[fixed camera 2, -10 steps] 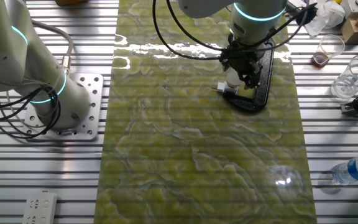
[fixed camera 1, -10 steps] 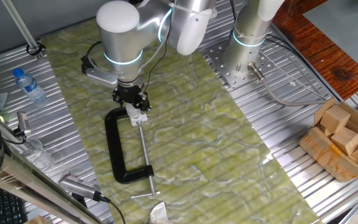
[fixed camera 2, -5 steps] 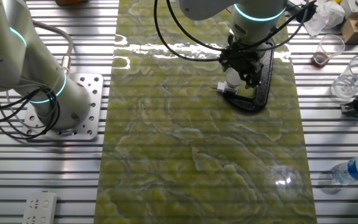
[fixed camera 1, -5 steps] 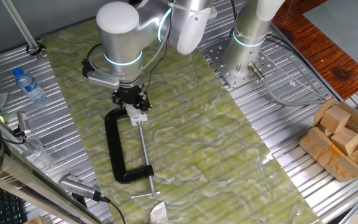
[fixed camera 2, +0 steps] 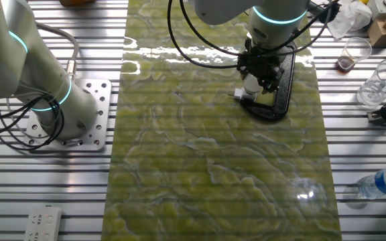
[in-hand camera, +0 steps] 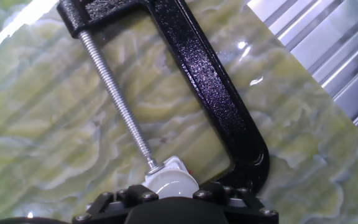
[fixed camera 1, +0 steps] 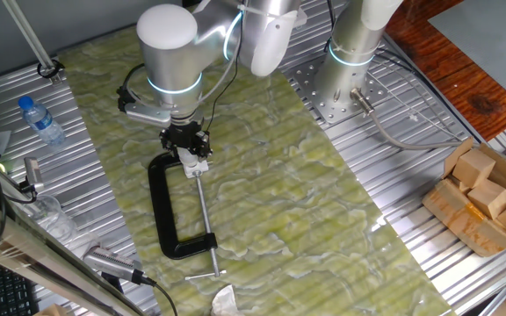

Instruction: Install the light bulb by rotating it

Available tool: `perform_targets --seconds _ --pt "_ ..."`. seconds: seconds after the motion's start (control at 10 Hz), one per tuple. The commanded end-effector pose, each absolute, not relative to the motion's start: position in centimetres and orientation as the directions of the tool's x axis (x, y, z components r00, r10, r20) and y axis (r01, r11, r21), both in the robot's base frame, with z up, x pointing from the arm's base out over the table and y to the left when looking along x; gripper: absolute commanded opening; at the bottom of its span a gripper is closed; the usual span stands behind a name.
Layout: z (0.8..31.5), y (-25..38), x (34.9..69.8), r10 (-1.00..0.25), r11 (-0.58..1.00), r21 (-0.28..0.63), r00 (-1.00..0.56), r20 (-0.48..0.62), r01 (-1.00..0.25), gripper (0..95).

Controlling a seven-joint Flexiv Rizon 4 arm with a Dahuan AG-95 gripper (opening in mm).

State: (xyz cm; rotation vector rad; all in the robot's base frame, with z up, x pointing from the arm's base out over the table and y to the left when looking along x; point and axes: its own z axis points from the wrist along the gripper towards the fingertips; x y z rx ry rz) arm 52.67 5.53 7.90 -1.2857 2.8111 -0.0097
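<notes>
The light bulb (in-hand camera: 169,184) is a small white dome seated on the white socket fitting (in-hand camera: 176,165), which the black C-clamp (in-hand camera: 211,82) holds by its screw. In the hand view my gripper (in-hand camera: 171,195) has a dark finger pressed against each side of the bulb. In one fixed view the gripper (fixed camera 1: 186,141) points straight down at the clamp's (fixed camera 1: 158,206) upper end, hiding the bulb. In the other fixed view the gripper (fixed camera 2: 260,69) covers the bulb's top, and the white fitting (fixed camera 2: 246,95) shows below it beside the clamp (fixed camera 2: 283,88).
A second arm's base (fixed camera 1: 345,75) is bolted at the mat's far edge. A water bottle (fixed camera 1: 40,120) lies left of the mat. A cardboard box of wooden blocks (fixed camera 1: 486,197) sits at the right. A plastic cup (fixed camera 2: 356,52) stands near the clamp.
The hand has stayed still over the bulb. The clamp and fitting have not moved.
</notes>
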Motion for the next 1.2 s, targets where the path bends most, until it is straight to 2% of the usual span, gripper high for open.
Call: perform_targets --seconds 0.1,1.2 --pt "7.92 5.54 52.72 -0.763 0.647 -0.028 -0.646 -0.043 -0.762 57.0" --pt "7.92 5.73 52.93 -0.845 0.535 -0.035 -0.533 -0.050 -0.844 57.0"
